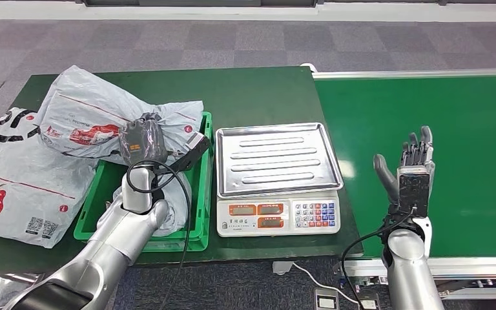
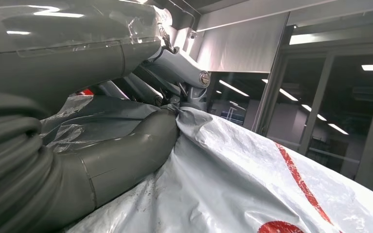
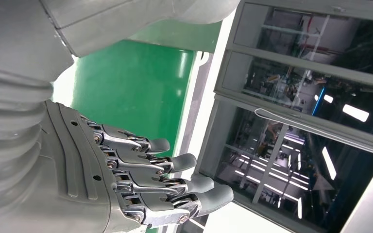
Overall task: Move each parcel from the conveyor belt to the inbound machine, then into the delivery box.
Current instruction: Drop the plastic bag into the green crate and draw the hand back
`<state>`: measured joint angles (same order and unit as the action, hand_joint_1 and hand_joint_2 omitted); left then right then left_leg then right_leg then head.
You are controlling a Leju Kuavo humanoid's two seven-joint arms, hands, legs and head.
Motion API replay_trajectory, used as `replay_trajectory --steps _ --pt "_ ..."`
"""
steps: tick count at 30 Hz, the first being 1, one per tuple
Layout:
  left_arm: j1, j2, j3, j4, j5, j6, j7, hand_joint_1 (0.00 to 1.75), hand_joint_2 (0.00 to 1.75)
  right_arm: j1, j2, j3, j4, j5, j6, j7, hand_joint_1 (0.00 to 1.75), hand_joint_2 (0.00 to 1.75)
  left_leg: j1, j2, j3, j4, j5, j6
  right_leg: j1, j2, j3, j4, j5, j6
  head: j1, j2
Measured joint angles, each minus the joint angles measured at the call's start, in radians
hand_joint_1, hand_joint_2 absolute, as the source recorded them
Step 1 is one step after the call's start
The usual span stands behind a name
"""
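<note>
The left hand pinches a bunched fold of a grey plastic parcel that lies over the far-left rim of the green crate, at ten o'clock from the scale. Another parcel rests on the table at nine o'clock. The right hand is raised with fingers spread, holding nothing, over the green conveyor belt at three o'clock.

Left hand gripped grey plastic parcel bag over green plastic crate, nine o'clock of steel-trayed scale; right hand spread above green conveyor belt.
</note>
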<state>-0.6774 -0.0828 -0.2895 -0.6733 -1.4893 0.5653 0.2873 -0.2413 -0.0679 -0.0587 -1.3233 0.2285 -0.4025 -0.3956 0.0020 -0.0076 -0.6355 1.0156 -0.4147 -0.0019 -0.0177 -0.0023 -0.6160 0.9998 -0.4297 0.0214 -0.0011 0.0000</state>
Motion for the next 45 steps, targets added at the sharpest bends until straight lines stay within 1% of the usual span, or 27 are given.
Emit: replay_trajectory --steps 45 --pt "0.001 0.003 0.000 0.000 0.000 0.000 0.000 1.75 1.75 -0.003 0.001 0.000 0.006 0.000 0.000 0.000 0.00 1.75 0.000 0.000 0.000 0.000 0.000 0.000 0.000 0.000 0.000 0.000 0.000 0.000 0.000 0.000"
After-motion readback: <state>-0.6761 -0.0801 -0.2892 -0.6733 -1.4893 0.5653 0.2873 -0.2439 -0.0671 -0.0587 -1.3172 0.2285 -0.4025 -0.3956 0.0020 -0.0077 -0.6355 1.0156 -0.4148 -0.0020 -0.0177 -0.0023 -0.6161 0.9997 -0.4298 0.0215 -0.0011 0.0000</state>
